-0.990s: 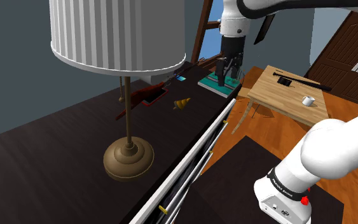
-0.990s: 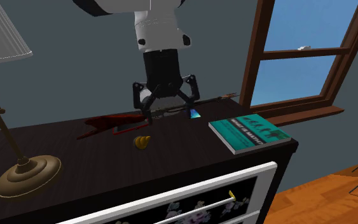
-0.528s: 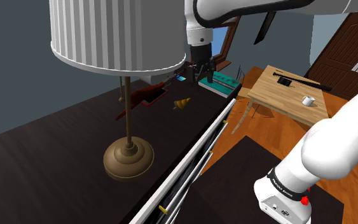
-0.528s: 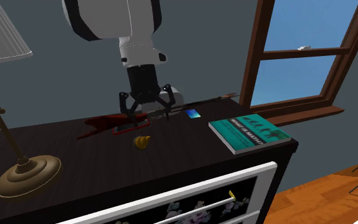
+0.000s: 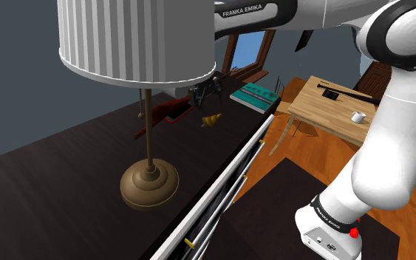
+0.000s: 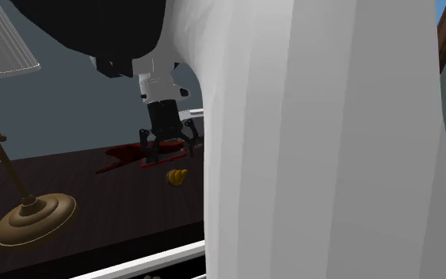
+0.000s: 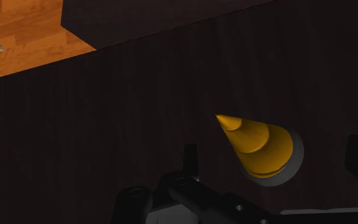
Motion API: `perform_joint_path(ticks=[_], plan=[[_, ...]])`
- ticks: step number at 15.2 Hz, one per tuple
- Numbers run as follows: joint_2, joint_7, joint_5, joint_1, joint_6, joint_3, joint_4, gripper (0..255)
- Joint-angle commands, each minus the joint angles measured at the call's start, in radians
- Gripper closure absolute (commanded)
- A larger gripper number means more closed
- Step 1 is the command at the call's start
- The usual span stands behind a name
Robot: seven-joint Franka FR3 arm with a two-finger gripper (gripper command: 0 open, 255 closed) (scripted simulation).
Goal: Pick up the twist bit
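**The gripper has come over to the gold bit**

The black gripper has moved. A second ago it hung near the green book, far from the lamp. Now it is closer to the lamp and hangs right above the twist bit. Its two fingers stand wide apart. In the wrist view the bit lies between them, and they do not touch it. Nothing is held yet.

The bit is a small gold cone with steps, lying on its side. It sits to the right of the lamp foot in the second exterior view, and a little farther back. It has not moved.

So the reaching part looks nearly done. The next part is likely to go down and close on the cone. Its slanted sides may make it slip out of the fingers.

Behind the bit lies a long red tool. It is close, and the fingers might bump it.

All these things rest on the dark top of a chest with a white drawer front. The big white arm now blocks much of the second exterior view, right of the lamp.

Far beyond the lamp in the shoulder view stand a window, a small wooden table with a white mug, and a brown door. The floor is orange wood.
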Motion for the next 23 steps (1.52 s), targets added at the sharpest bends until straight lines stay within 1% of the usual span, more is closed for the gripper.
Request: perform_joint_path(ticks=[1, 6, 8, 9, 18, 23], plan=[[0.029, 0.009, -0.004, 0.006, 0.013, 0.001, 0.007, 0], [0.048, 0.015, -0.009, 0.006, 0.073, -0.001, -0.034, 0], [0.051, 0.015, -0.010, 0.006, 0.080, -0.001, -0.039, 0], [0.052, 0.016, -0.010, 0.006, 0.079, -0.001, -0.038, 255], [0.051, 0.015, -0.010, 0.006, 0.080, -0.001, -0.039, 255], [0.031, 0.010, -0.005, 0.006, 0.020, 0.001, 0.002, 255]])
